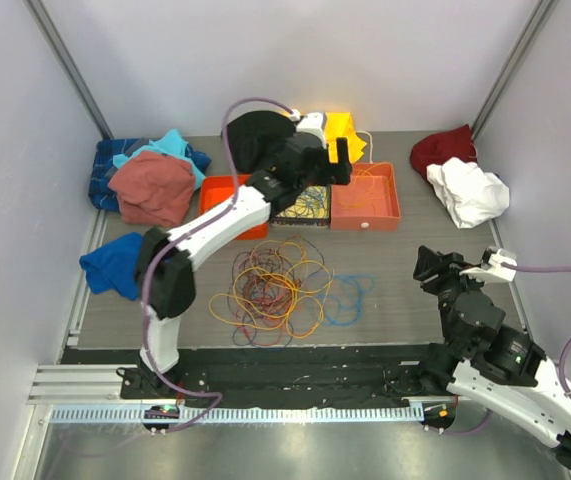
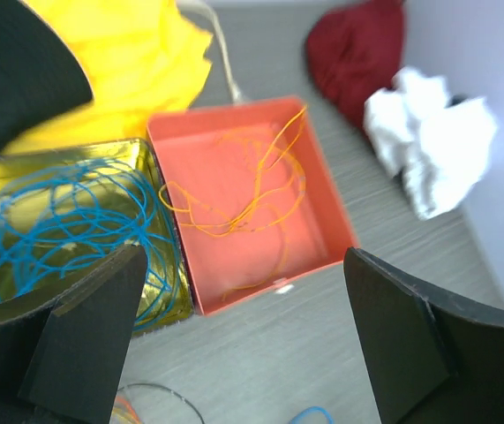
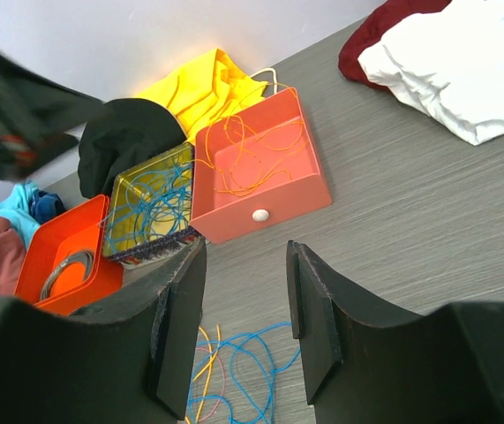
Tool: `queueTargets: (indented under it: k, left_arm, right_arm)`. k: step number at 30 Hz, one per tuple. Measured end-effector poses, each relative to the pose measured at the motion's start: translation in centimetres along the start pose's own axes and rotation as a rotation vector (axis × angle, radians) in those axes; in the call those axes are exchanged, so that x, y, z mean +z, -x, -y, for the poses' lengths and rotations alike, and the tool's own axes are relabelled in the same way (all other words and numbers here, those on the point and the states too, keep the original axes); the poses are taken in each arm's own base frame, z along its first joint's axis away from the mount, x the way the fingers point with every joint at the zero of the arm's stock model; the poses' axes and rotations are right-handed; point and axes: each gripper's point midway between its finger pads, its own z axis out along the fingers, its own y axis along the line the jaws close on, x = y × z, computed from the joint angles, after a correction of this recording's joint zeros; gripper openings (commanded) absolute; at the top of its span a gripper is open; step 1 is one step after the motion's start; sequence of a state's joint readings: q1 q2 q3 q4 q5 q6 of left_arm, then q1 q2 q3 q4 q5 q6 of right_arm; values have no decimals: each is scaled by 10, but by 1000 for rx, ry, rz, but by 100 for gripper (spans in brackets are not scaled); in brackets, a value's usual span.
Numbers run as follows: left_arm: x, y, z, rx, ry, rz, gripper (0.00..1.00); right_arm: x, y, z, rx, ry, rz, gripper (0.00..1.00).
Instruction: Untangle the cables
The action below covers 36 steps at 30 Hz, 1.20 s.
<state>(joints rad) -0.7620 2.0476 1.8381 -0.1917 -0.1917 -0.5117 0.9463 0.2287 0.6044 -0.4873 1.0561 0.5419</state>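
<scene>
The left gripper (image 2: 243, 349) is hovering, matte fingers (image 2: 84, 344) spread wide, over a glossy gold tray (image 2: 163, 194) of blue cables (image 2: 57, 221) and a square orange tray (image 2: 331, 208) of orange cables (image 2: 243, 221). The right gripper (image 3: 244, 327) is partly open, empty. At 6 o'clock from the trays, thin looped cables (image 1: 275, 285) are lying tangled on the grainy desk (image 1: 405, 270).

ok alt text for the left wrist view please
The open left gripper frames an orange box holding loose orange cables, beside a yellow tray of blue cables. A yellow cloth, a maroon cloth and a white cloth lie beyond on the grey table.
</scene>
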Motion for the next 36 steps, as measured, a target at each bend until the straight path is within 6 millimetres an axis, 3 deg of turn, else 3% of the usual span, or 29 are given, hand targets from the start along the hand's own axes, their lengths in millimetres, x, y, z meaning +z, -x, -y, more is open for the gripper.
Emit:
queueTargets:
  k: [4,7,10,13,15,18,19,21,26,29,32,36]
  left_arm:
    - [-74,61,17,-32,-54,162,100]
    - [-123,71,25,-66,-100,222,100]
    - [-147,39,17,-114,-112,182,100]
    - [-152,-39,-21,-153,-36,42,97]
    - [-156,-107,-58,-160,58,-93,94]
    - [-176,-179,-104,-161,182,-240,90]
    - [-185,-191,-113,-165,208,-264,89]
    - [-199,-196,-122,-183,225,-260,88]
    - [-229,-157,-118,-264,184,-117,86]
    - [-244,-148,-121,-297,180,-72,85]
    - [-258,-158,-133,-319,200,-67,79]
    - [-270,-187,-154,-346,259,-105,74]
  right_arm:
    - [2,-9,-4,-6,2,-23,49]
    - [5,-22,-8,-15,9,-55,49]
    - [7,-36,-12,-20,13,-91,49]
    - [9,-54,-15,-35,18,-133,48]
    - [10,-65,-18,-45,27,-163,47]
    - [11,-75,-23,-49,38,-192,47]
    - [11,-77,-25,-51,42,-201,47]
    - [12,-83,-30,-54,49,-217,46]
    - [15,-105,-43,-79,72,-287,45]
    - [15,-118,-51,-82,88,-330,44]
    - [15,-127,-57,-83,107,-364,44]
    - [15,-138,-66,-87,131,-399,44]
